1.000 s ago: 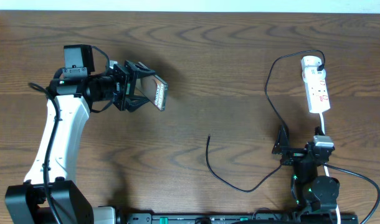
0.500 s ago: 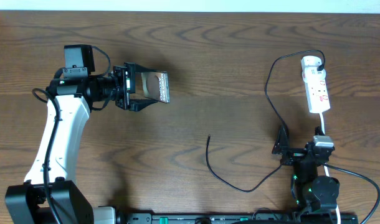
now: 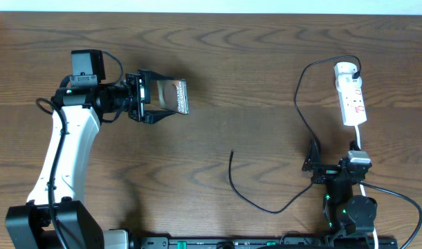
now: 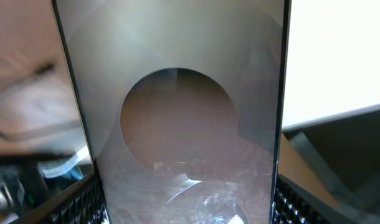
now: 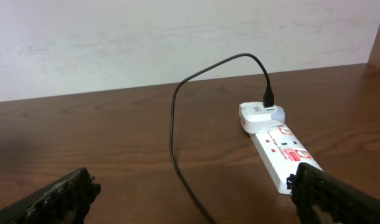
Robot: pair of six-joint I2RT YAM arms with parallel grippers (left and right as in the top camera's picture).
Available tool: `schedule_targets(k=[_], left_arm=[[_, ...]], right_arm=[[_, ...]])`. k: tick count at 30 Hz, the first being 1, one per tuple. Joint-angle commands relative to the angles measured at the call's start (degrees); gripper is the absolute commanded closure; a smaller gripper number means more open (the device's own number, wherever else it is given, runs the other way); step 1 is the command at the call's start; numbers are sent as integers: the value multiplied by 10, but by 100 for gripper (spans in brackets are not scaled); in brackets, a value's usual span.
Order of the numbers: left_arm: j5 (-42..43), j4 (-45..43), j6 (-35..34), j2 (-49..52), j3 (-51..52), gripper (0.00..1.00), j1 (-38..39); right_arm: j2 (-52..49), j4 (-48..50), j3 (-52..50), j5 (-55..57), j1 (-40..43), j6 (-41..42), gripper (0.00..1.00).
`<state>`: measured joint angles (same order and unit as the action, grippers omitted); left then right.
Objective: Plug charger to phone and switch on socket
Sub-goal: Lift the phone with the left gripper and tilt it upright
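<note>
Left wrist view: the phone (image 4: 177, 124) fills the frame, its glossy face and brownish oval turned to my camera, with my ribbed fingers (image 4: 84, 199) at the lower corners.
Phone: pinched across its long edges in my left end effector (image 3: 162, 97) and held up off the desk (image 3: 239, 55), tilted.
Phone handling: I judge it stiff, light, slick enough to slide and breakable if dropped. Holding it by the edges suits it. The short end with the port must stay uncovered, and I cannot tell which end that is.
Charger: the charger (image 3: 299, 104) is a thin black cable that passes just beside my right end effector (image 3: 310, 158) and loops across the desk.
Plug tip: the plug tip (image 3: 232, 154) lies free, well apart from the phone, to the right of my left end effector and nearer my base.
Charger handling: probably limp and nearly weightless. I would take it just behind the tip, where it looks stiffest.
Right end effector: fingers spread wide, holding nothing.
Socket: the socket (image 3: 351, 93) lies ahead of my right end effector, with the charger's plug seated in its far end. The switch position is too small to tell.
</note>
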<state>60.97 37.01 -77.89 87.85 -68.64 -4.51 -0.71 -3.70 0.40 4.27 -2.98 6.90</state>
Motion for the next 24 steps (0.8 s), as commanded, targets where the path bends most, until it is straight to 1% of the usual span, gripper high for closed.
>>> schedule_targets(k=[1, 4, 9, 13, 17, 21, 24], left_arm=[[-104, -5, 96, -12, -11, 93, -3], [-191, -5, 150, -12, -11, 93, -3], [-330, -3, 208, -12, -11, 93, -3], [-428, 15, 209, -12, -10, 93, -3], [-506, 42, 209, -12, -10, 93, -3], [-551, 65, 209, -12, -10, 93, -3], [-564, 64, 209, -12, -10, 93, -3]], right_arm=[[3, -3, -1, -3, -4, -8, 1], [3, -3, -1, -3, -4, -8, 1], [3, -3, -1, -3, -4, -8, 1], [3, -3, -1, -3, -4, -8, 1], [3, -3, -1, -3, -4, -8, 1], [3, -3, -1, -3, -4, -8, 1], [3, -3, -1, -3, -4, -8, 1]])
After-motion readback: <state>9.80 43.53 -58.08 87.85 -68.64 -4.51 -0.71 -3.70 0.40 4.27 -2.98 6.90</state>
